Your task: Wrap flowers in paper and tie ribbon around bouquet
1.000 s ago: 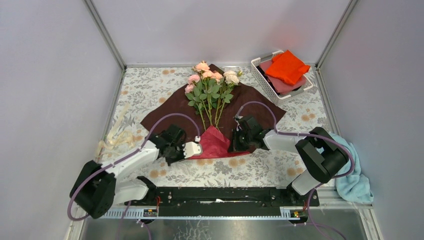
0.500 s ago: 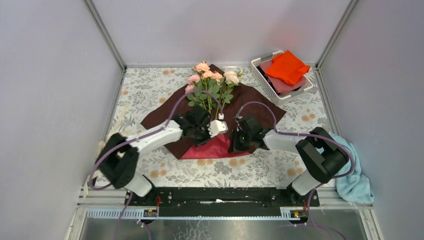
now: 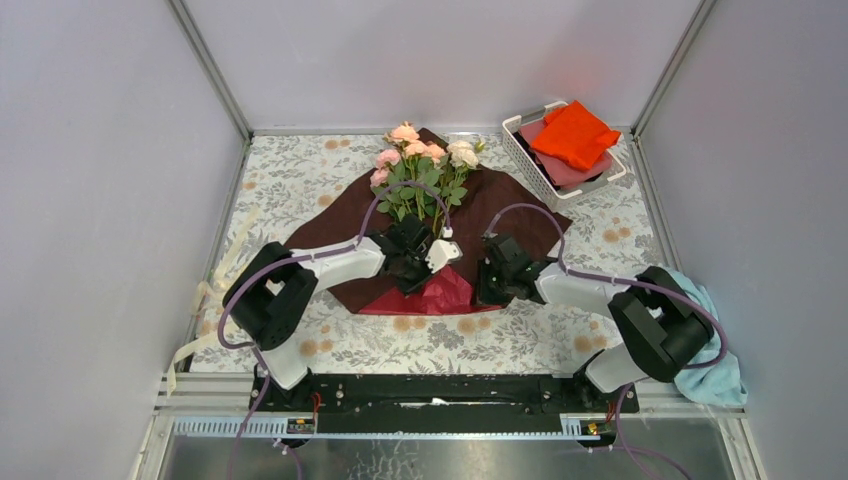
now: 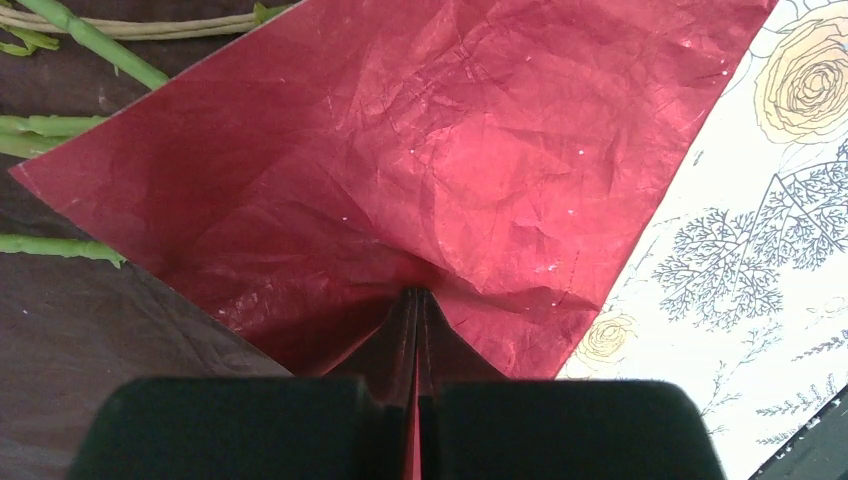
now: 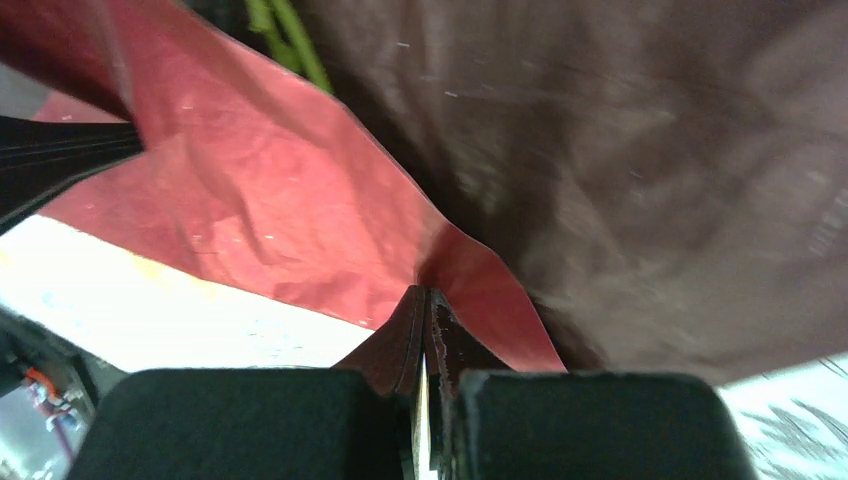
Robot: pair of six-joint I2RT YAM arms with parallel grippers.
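Observation:
The flowers (image 3: 425, 165), pink and cream roses on long green stems (image 4: 100, 45), lie on the dark maroon paper (image 3: 505, 205) at the table's middle. The paper's near corner is folded up over the stem ends, showing its red underside (image 3: 442, 293). My left gripper (image 3: 428, 278) is shut on that red flap (image 4: 450, 150), which puckers at its fingertips (image 4: 415, 296). My right gripper (image 3: 484, 292) is shut on the paper's edge (image 5: 270, 200) just to the right, jaws pinched together (image 5: 428, 292). The cream ribbon (image 3: 222, 285) lies loose along the left edge of the table.
A white basket (image 3: 521, 152) at the back right holds an orange cloth (image 3: 573, 133) over a dull pink one. A light blue towel (image 3: 715, 370) lies at the right edge. Grey walls close in on three sides.
My left arm swung from the front left in toward the middle, onto the red flap already folded over the stem ends. The right gripper shifted slightly right, keeping its hold.

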